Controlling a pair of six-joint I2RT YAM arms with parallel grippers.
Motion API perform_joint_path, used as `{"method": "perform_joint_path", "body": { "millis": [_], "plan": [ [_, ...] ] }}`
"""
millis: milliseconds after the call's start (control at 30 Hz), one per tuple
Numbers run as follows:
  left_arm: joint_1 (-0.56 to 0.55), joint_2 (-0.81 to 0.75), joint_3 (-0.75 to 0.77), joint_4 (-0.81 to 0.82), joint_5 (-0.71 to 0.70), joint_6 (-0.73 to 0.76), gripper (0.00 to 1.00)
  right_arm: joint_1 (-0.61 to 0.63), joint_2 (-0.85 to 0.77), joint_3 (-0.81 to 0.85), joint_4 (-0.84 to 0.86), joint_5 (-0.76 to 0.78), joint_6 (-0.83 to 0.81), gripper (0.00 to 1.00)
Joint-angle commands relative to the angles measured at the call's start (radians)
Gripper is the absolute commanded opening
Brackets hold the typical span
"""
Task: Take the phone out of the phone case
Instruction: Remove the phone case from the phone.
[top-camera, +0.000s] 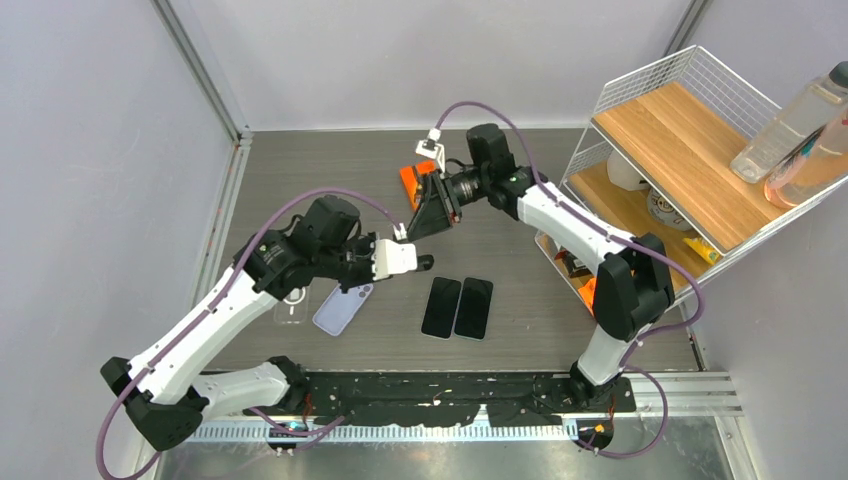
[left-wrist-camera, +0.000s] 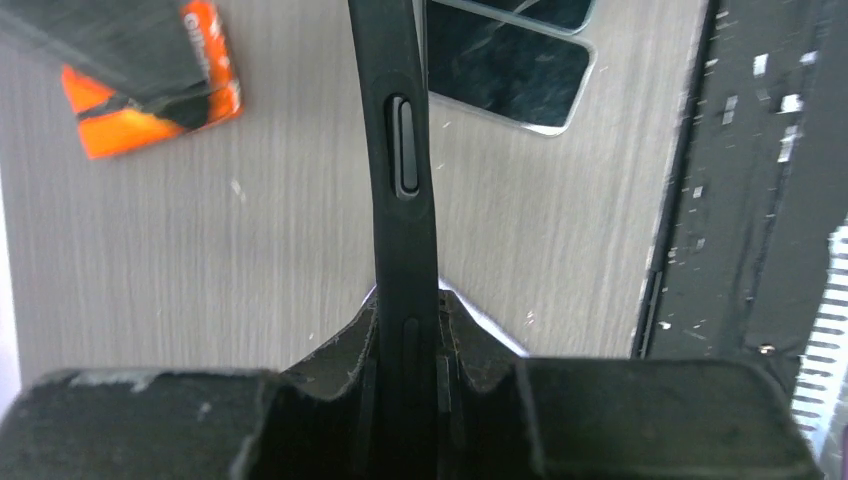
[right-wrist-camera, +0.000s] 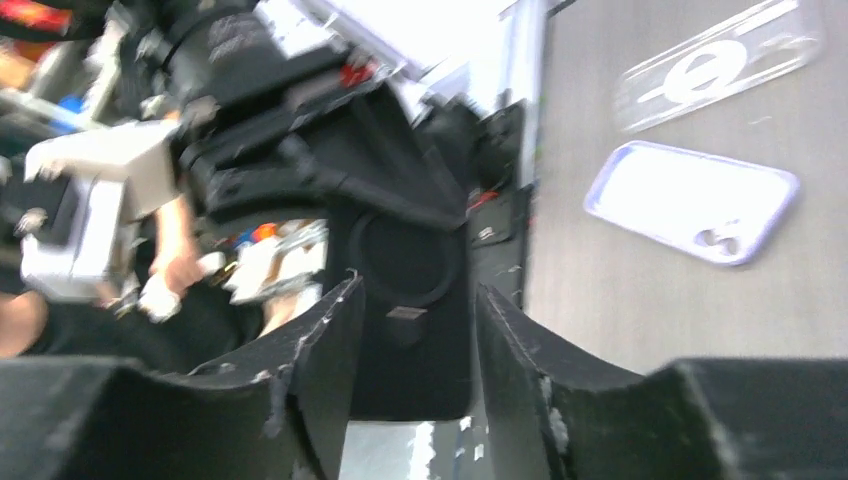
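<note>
The black phone case (left-wrist-camera: 403, 150) is in the air above the middle of the table (top-camera: 520, 250), turned edge-on so that its side button faces the left wrist camera. The left gripper (left-wrist-camera: 407, 335) is pinched together on the case's lower end. This hold leaves the long edges and upper end free, probably so the other arm can work there. The pictures do not show whether a phone sits inside the case.

The right gripper (right-wrist-camera: 420, 290) comes in from the case's 12 o'clock in the overhead view. Its fingers are spread, and the case's back, with its round ring, fills the gap between them. No firm clamp shows, and the frame is blurred, so contact is hard to judge. It looks lined up to push or peel at the back.

On the table at 5 o'clock from the case, two bare phones (top-camera: 457, 307) lie side by side. A lavender case (top-camera: 343, 308) lies between 7 and 8 o'clock, and a clear case (top-camera: 295, 305) is just beyond it. All four are on the arm bases' side of the table, close to the working space. An orange packet (top-camera: 408, 180) sits at 12 o'clock, and a wire shelf (top-camera: 680, 130) stands at 2 o'clock.
</note>
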Motion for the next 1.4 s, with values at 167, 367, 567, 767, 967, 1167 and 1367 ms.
{"method": "perform_joint_path", "body": {
  "millis": [167, 367, 567, 767, 967, 1167, 1367],
  "plan": [
    [0.089, -0.081, -0.022, 0.071, 0.272, -0.013, 0.0, -0.033, -0.188, 0.215, -0.497, 0.438, -0.544, 0.97],
    [0.282, -0.123, -0.045, 0.129, 0.514, -0.087, 0.0, -0.036, -0.353, 0.16, -0.493, 0.492, -0.614, 0.96],
    [0.389, -0.134, -0.056, 0.238, 0.753, -0.241, 0.0, -0.038, -0.424, 0.08, -0.49, 0.372, -0.621, 0.96],
    [0.397, -0.126, -0.097, 0.401, 0.877, -0.442, 0.0, -0.031, -0.402, 0.04, -0.479, 0.358, -0.636, 0.97],
    [0.397, -0.114, -0.126, 0.492, 0.893, -0.526, 0.0, 0.0, -0.367, 0.031, -0.456, 0.351, -0.621, 1.0],
    [0.397, -0.11, -0.136, 0.504, 0.892, -0.528, 0.0, 0.027, -0.338, 0.053, -0.461, 0.339, -0.624, 0.89],
    [0.396, -0.108, -0.145, 0.519, 0.897, -0.54, 0.0, 0.046, -0.313, 0.081, -0.472, 0.331, -0.633, 0.71]
  ]
}}
